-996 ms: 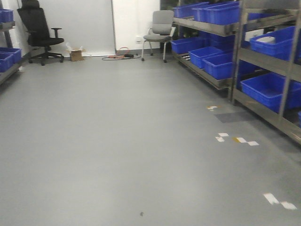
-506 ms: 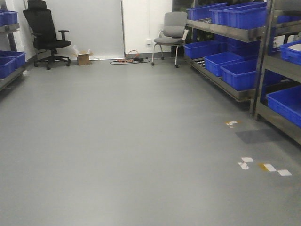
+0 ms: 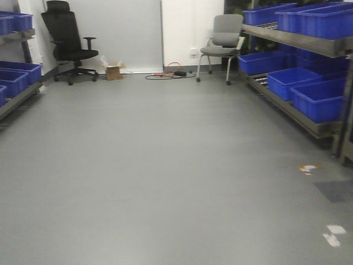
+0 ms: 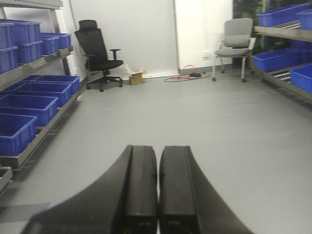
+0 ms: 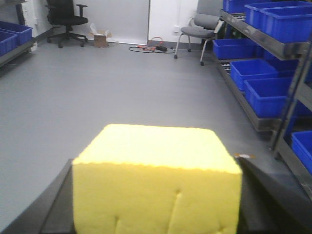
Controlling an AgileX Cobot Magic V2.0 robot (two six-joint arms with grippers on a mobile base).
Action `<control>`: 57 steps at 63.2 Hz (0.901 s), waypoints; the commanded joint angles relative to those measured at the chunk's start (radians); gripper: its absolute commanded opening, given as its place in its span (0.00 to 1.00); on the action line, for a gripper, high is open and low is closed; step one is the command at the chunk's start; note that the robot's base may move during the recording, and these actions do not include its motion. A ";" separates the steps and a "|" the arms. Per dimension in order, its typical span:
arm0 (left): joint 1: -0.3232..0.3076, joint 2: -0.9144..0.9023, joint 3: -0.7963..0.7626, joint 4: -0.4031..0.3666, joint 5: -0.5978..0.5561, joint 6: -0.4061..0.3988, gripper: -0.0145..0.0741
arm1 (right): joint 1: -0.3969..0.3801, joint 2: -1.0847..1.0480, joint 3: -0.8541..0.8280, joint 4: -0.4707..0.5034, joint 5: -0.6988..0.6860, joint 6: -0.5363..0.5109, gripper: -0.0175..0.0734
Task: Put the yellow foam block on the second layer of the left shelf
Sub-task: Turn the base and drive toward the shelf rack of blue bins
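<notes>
Against the white back wall stands a grey padded chair with thin metal legs (image 3: 222,44), and I place the other things from it. To the left of this chair, along the same wall, is a black high-backed office chair on wheels (image 3: 66,38). A small open brown cardboard box (image 3: 114,70) sits on the floor between the two chairs, nearer to the black one. Orange and black cables (image 3: 171,73) lie on the smooth grey floor (image 3: 165,165) just left of the grey chair. Just right of the chair begins a grey metal shelf rack carrying deep blue plastic bins (image 3: 314,94), and it runs toward the camera. Far to the left of the chair, across the open floor, is the left metal shelf rack with blue plastic bins on its layers (image 4: 29,97). The bright yellow rectangular foam block (image 5: 156,165) is well in front of the grey chair, above the floor, and apart from both racks. It fills the lower part of the right wrist view, and the black jaws of the right gripper (image 5: 156,209) press on its two sides and hold it. The left gripper (image 4: 158,156) holds nothing, and its two black jaws are pressed together with only a thin line between them.
</notes>
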 commanded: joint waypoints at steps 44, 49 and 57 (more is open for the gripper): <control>0.000 -0.017 0.028 -0.006 -0.082 -0.004 0.30 | -0.006 0.009 -0.029 -0.016 -0.083 -0.008 0.77; 0.000 -0.017 0.028 -0.006 -0.082 -0.004 0.30 | -0.006 0.009 -0.029 -0.016 -0.083 -0.008 0.77; 0.000 -0.017 0.028 -0.006 -0.082 -0.004 0.30 | -0.006 0.009 -0.029 -0.016 -0.083 -0.008 0.77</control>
